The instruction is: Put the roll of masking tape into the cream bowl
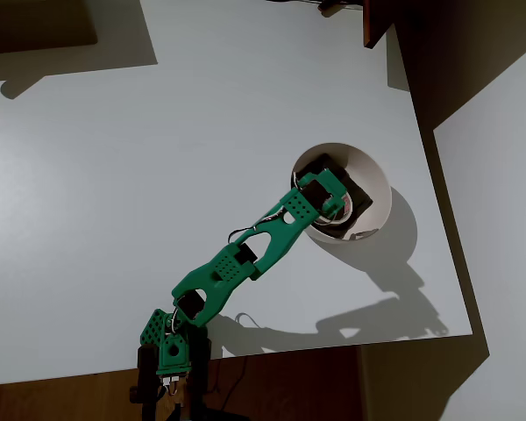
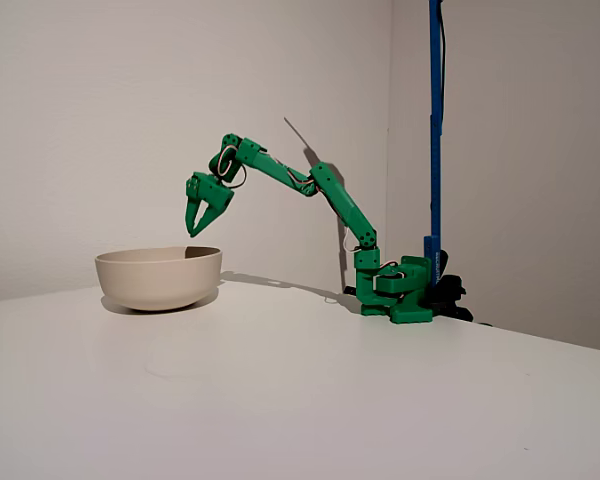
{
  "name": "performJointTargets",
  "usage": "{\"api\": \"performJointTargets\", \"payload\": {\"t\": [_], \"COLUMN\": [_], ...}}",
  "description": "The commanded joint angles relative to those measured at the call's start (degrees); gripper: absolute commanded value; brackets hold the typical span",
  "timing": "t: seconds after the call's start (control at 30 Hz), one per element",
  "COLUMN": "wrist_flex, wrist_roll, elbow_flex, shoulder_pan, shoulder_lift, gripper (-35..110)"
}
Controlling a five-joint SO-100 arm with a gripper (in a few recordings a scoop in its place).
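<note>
Occupying most of the overhead frame: white table (image 1: pixel 158 175). Right of centre: cream bowl (image 1: pixel 379 189), wide, shallow, dark cloth (image 1: pixel 361 195) inside. Green gripper (image 2: pixel 194 230) poised above the rim, fingers closed, empty. Roll of masking tape (image 1: pixel 331 214) apparently lies within the bowl, partly masked by the gripper. Judged light, stiff, non-fragile; best pinched across the ring wall.

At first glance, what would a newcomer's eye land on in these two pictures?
The bright green arm stands out, stretched from its base at the white table's edge. Its gripper hangs just above the cream bowl in the fixed view. In the overhead view, a dark brown cloth lies inside the bowl.
</note>
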Motion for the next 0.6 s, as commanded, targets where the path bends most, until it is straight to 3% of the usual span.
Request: {"api": "performJointTargets", "payload": {"t": [0.0, 0.33, 0.57], "wrist_flex": [5.36, 22.15, 22.24], "wrist_roll": [1.32, 0.53, -0.26], "elbow_flex": [-4.22, -3.69, 11.43], "shoulder_pan": [-3.6, -23.12, -39.9], "shoulder_lift": [15.47, 37.18, 55.63], "gripper": [-8, -8, -8]}}
